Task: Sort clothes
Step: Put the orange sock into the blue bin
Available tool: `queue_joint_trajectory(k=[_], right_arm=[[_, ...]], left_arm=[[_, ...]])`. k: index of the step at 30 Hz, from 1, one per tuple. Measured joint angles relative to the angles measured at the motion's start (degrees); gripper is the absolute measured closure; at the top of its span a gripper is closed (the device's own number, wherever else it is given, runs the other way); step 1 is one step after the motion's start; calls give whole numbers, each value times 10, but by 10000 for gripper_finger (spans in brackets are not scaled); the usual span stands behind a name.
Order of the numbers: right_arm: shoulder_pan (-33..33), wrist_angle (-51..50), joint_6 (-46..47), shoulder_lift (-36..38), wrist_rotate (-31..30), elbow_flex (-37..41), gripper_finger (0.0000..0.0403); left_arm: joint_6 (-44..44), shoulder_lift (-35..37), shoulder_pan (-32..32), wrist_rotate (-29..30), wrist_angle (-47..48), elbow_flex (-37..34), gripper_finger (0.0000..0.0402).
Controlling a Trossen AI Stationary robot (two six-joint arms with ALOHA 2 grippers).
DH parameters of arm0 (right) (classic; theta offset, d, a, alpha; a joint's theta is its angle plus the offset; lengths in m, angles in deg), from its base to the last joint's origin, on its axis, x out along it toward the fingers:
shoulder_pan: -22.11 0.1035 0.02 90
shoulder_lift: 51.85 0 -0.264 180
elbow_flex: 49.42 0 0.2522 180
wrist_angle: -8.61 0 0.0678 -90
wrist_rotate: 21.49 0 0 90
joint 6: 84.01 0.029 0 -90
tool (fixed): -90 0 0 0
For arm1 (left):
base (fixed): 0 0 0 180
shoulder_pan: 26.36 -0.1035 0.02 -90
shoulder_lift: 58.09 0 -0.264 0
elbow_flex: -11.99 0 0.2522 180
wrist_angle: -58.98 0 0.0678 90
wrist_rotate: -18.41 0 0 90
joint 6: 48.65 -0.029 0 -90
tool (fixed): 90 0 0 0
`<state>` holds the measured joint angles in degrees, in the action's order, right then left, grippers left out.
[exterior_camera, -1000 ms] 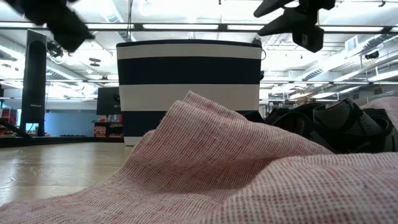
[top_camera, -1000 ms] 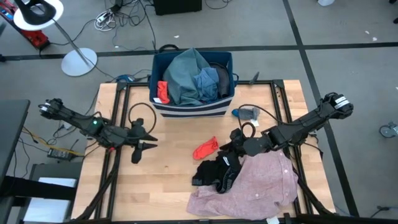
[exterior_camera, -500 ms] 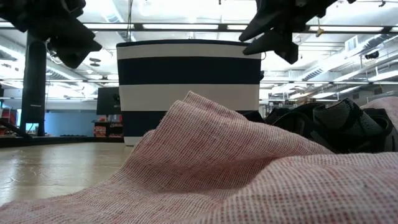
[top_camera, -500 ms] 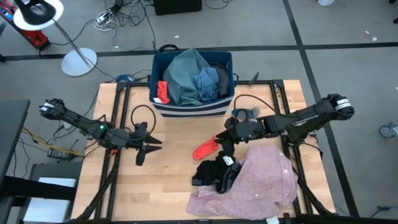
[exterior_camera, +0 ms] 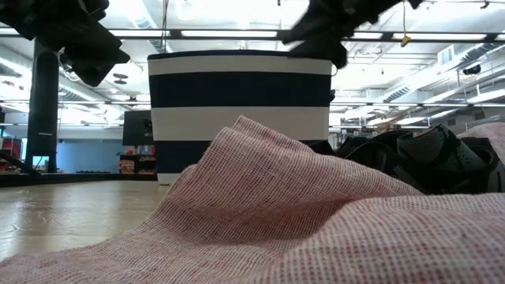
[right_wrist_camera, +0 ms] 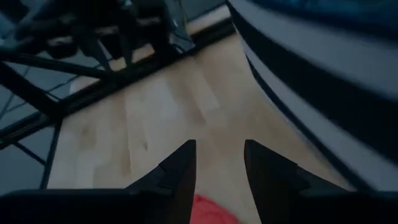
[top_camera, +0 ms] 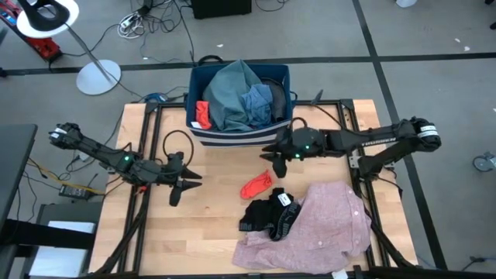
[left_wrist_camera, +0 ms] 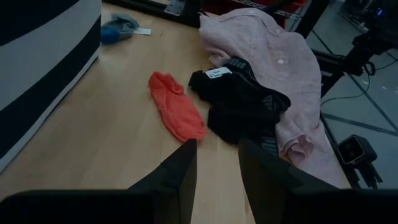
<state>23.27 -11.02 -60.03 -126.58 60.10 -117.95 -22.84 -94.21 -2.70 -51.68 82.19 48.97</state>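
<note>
A small red piece (top_camera: 256,184) lies flat on the wooden table, with a black garment (top_camera: 267,215) and a large pink shirt (top_camera: 322,229) toward the near right. The striped bin (top_camera: 240,105) at the far edge holds teal-grey, blue and red pieces. My right gripper (top_camera: 271,161) is open and empty above the table between the bin's front and the red piece; the red piece (right_wrist_camera: 211,210) shows just beyond its fingers in the right wrist view. My left gripper (top_camera: 188,188) is open and empty at the table's left, pointing toward the red piece (left_wrist_camera: 176,106).
A small blue piece with a white label (left_wrist_camera: 121,28) lies by the bin's right front corner. Black frame rails (top_camera: 147,155) run along the table's left and right sides. Bare wood (top_camera: 209,225) lies between my left gripper and the clothes. The pink shirt (exterior_camera: 276,213) fills the lower part of the low view.
My right gripper has gone from over the pink shirt and black garment toward the table's far side, to just in front of the bin. My left gripper has shifted slightly toward the table's right. The clothes have stayed where they were.
</note>
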Motion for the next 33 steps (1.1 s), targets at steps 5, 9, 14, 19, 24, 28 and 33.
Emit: queue_joint_trajectory(k=[5,9,14,19,24,28,33], right_arm=[[1,-68,-48,-73,38,-76,266],[3,-191,-47,-155,53,-163,266],[2,-352,-7,-239,52,-253,266],[2,-428,80,-296,52,-273,265],[-2,-439,155,-326,55,-273,265],[-7,-436,185,-331,56,-265,264],[-14,-447,215,-331,52,-254,265]], left_arm=[[0,0,0,1,-10,0,277],[0,0,0,2,-14,0,277],[0,0,0,2,-21,0,277],[0,0,0,2,-19,0,277],[0,0,0,2,-18,0,277],[-1,0,0,2,-16,0,277],[-1,0,0,2,-9,0,277]])
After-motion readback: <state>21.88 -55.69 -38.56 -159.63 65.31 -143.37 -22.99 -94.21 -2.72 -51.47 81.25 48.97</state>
